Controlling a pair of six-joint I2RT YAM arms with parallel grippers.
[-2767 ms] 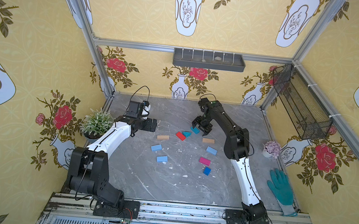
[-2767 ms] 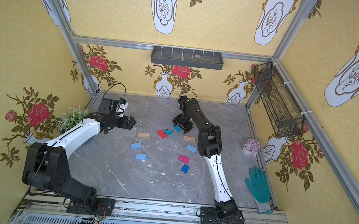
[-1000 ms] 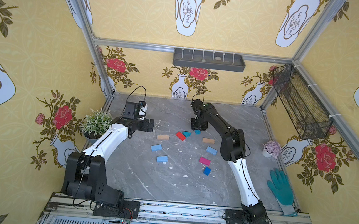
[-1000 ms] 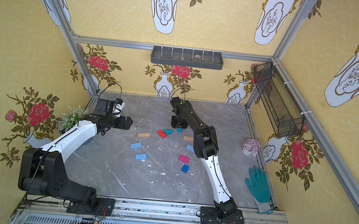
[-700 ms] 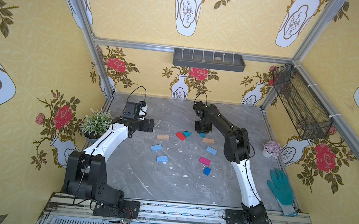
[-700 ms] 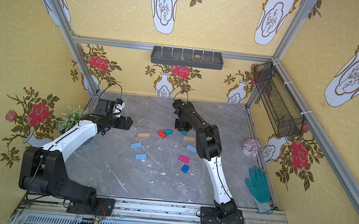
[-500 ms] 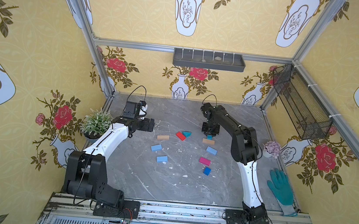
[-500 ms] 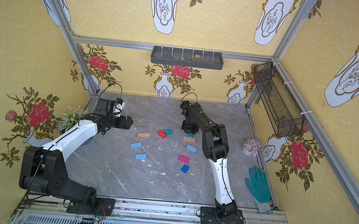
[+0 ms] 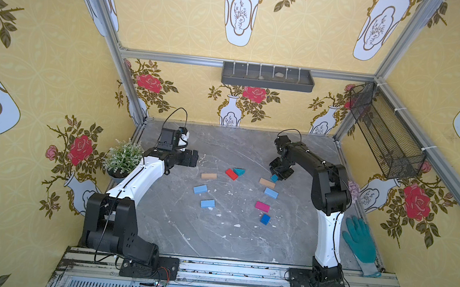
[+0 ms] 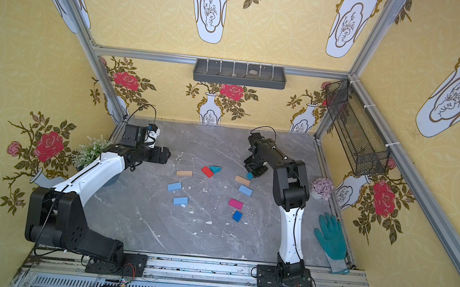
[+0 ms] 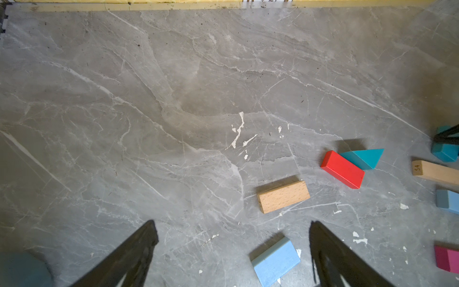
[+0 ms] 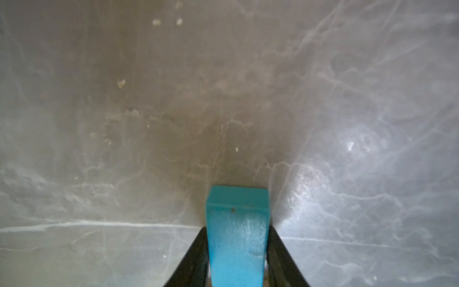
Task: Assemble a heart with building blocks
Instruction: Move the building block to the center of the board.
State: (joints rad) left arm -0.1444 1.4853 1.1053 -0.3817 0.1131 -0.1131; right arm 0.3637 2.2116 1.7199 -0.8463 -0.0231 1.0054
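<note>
The right gripper [image 9: 277, 174] has carried the teal rectangular block [image 9: 274, 178] from the teal triangle [image 9: 240, 171] to just beside the right-hand tan block [image 9: 267, 182]; its jaws flank it closely, gripping or not I cannot tell; the left gripper [image 11: 232, 223] gapes empty; the heart's outline seems one piece nearer.

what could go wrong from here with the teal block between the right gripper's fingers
1. The right gripper has a finger on each side of the teal block. If it pulls away crooked, the block could be dragged or tipped.
2. That block sits right beside the nearer tan block, so a finger could nudge the tan one out of line.
</note>
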